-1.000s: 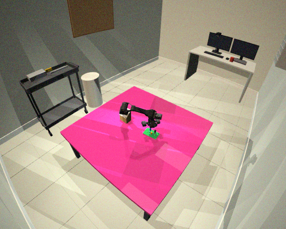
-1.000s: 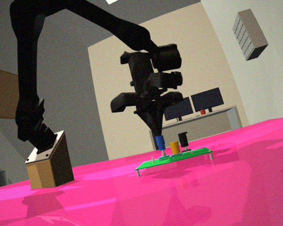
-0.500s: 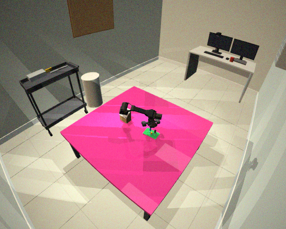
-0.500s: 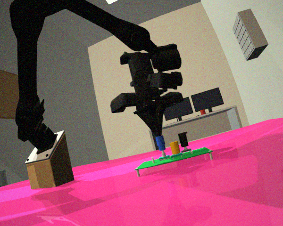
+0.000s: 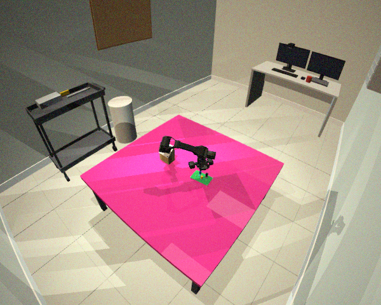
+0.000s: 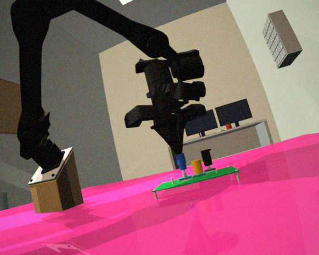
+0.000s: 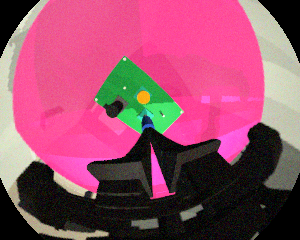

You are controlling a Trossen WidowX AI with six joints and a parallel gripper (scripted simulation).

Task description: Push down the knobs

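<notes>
The green circuit board (image 5: 208,181) (image 6: 225,170) (image 7: 124,70) stands on short legs on the pink table. A blue knob (image 6: 181,161) (image 7: 147,121) stands high, with bare shaft showing between it and its potentiometer. A black knob (image 6: 206,157) (image 7: 113,109) also stands high, with a short length of shaft showing below it. A yellow-orange knob (image 6: 196,166) (image 7: 143,97) sits low against its potentiometer, between the other two. My gripper (image 6: 178,152) (image 7: 148,130) is shut and empty, its tips right at the top of the blue knob. Whether they press on it cannot be told.
The yellow-orange knob is close beside the blue one, and the black one stands beyond it. Small pale pins rise from the board. The arm's wooden base block (image 5: 167,158) (image 6: 47,196) stands on the pink table (image 5: 145,210), left of the board in the top and exterior views.
</notes>
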